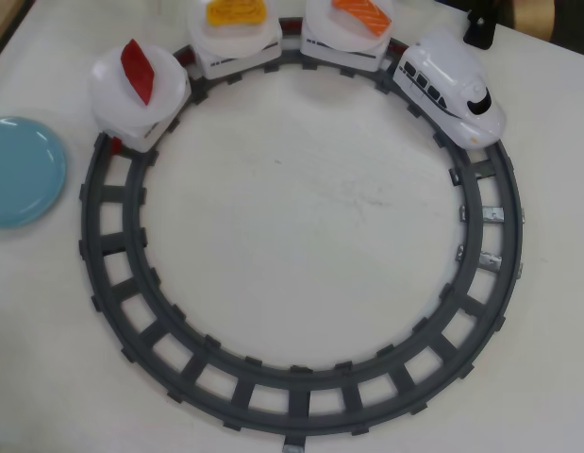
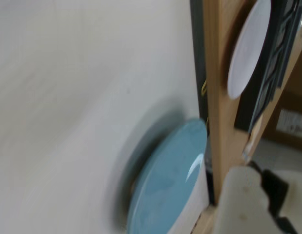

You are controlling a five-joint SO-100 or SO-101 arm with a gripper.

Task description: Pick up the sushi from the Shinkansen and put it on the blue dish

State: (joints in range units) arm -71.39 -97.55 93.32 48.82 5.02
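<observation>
Overhead view: your grey circular track fills most of the white table. The Shinkansen sits on the track at about 2 o'clock, nose pointing down-right toward 4 o'clock. Behind it three white cars curve along the top of the ring. The first car, at about 12 to 1 o'clock, carries a white plate with the sushi on it, orange with white stripes, partly cut off by the top edge. The next car, at about 11 to 12 o'clock, holds the yellow egg piece, also clipped by the frame. The last car, at about 10 o'clock, has a plate with the red pointed piece standing on it.

The blue dish lies flat on the table at 9 o'clock, outside the track, near the red piece's car but not touching the rails, partly cut by the left edge. Nothing is on it.

A dark object pokes in at the top edge near 1 o'clock; you can't tell what it is.

Wrist view is blurred and tilted: the blue dish shows at 5 to 6 o'clock, with a wooden board and a white disc to the right. A pale shape at the lower right corner may be gripper parts; whether the jaws are apart or together, you can't tell.
</observation>
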